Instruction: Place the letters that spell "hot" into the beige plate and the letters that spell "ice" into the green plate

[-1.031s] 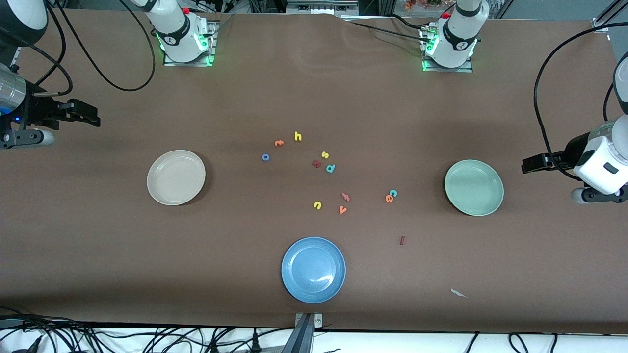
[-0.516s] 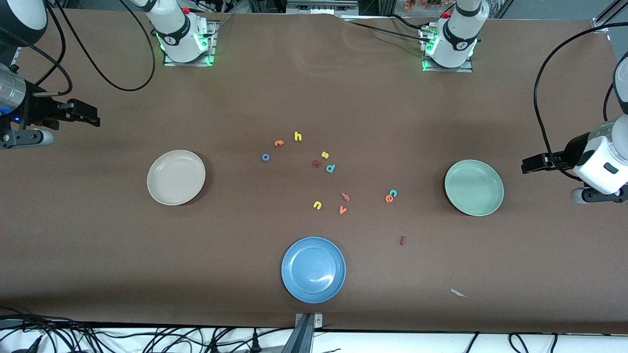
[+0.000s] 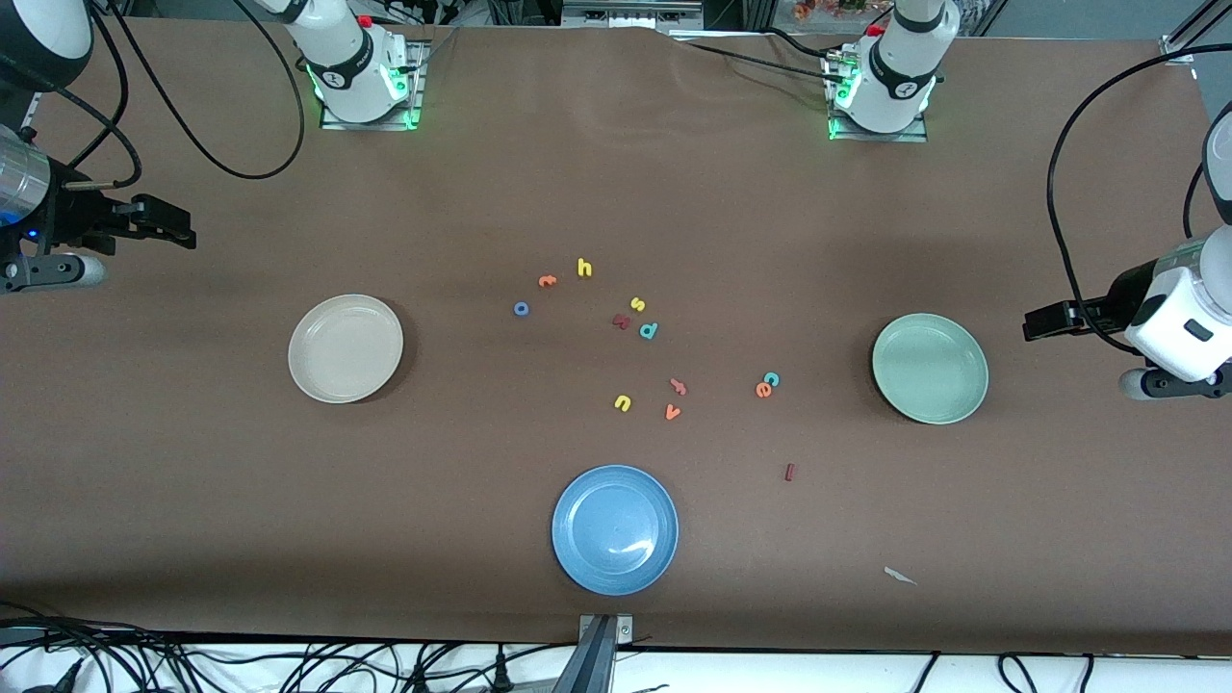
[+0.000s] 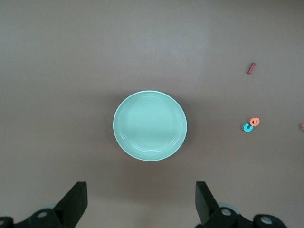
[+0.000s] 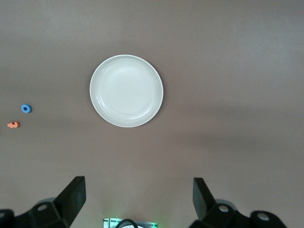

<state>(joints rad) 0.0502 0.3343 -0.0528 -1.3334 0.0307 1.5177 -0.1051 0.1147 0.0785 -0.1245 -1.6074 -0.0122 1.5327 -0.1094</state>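
Both claws wide open, empty, parked high at the tabletop's ends. Left claw (image 4: 140, 202) over green plate (image 3: 930, 369); "c" (image 3: 771, 379) and "e" (image 3: 762, 390) lie just centreward. Right claw (image 5: 137, 199) waits over beige plate (image 3: 346, 347).

This is a robotics lab set up for manipulation trials. 2 Franka arms are bolted to metal base plates (image 3: 368, 117) glowing with green status lights, at the edge of a table covered by a plain brown sheet (image 3: 616, 192), and black cables (image 3: 192, 144) loop across it and bunch along the white floor strip (image 3: 289, 669). The only props are 3 plastic plates, such as the blue plate (image 3: 615, 529), and scattered toy letters.
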